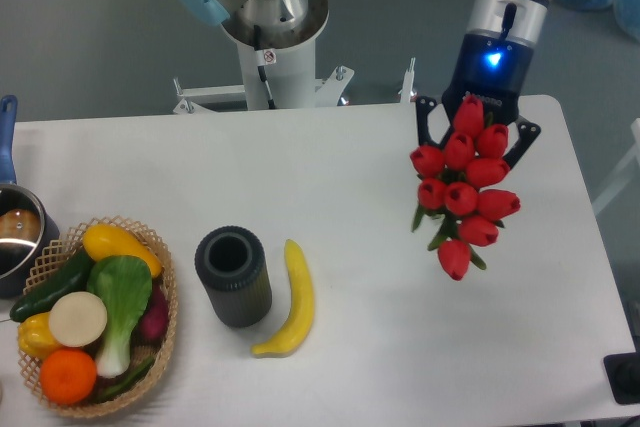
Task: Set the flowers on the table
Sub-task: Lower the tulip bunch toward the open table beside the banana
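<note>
The end effector (478, 137) is gripping the flowers (462, 182), dangling below it over the desk (380, 347); releasing now risks them tumbling.

I cannot see stems of flowers (462, 187); red heads cover them. Gripper (476, 143) fingertips hidden behind blooms, so I cannot tell grip from this view. Arm cut off by top edge. Pot (15, 232) at left edge cropped, blue handle partly out of frame. Basket (150, 247) bottom rim ends just above lower edge; lower produce in it buried under upper pieces. Black object (625, 375) at lower right corner cropped, I cannot identify it. Blue item at top right corner cut off, unclear.
</note>
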`<state>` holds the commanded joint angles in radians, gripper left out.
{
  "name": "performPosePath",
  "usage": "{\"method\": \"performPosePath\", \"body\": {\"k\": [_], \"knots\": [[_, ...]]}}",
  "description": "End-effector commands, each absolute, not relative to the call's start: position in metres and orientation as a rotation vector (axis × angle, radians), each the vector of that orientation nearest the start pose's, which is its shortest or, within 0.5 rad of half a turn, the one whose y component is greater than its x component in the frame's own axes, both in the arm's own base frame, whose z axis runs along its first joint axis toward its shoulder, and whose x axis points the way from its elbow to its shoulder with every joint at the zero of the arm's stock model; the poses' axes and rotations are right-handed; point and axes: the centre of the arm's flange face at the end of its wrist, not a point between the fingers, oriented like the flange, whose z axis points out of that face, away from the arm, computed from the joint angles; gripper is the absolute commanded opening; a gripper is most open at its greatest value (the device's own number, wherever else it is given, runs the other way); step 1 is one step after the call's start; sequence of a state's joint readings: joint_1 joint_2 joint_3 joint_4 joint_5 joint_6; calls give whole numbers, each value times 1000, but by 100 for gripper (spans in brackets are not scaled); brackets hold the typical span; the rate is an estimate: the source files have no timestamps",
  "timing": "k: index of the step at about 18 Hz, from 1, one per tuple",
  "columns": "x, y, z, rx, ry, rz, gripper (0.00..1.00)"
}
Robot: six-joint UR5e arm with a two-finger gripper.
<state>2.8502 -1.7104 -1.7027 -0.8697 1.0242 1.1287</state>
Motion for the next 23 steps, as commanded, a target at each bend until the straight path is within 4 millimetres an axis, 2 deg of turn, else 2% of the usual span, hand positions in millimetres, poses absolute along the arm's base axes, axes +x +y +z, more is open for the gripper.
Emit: {"method": "performPosePath", "body": {"k": [4, 7, 11, 14, 21, 23], "knots": [[-485, 352, 408, -2669, 142, 333, 52], [-479, 377, 387, -2767, 236, 353, 52], [-483, 388, 355, -2839, 258, 315, 52], [-481, 397, 340, -2925, 290, 344, 52], [-479, 410, 311, -2949, 303, 278, 52], [-481, 411, 298, -2962, 300, 248, 52]]}}
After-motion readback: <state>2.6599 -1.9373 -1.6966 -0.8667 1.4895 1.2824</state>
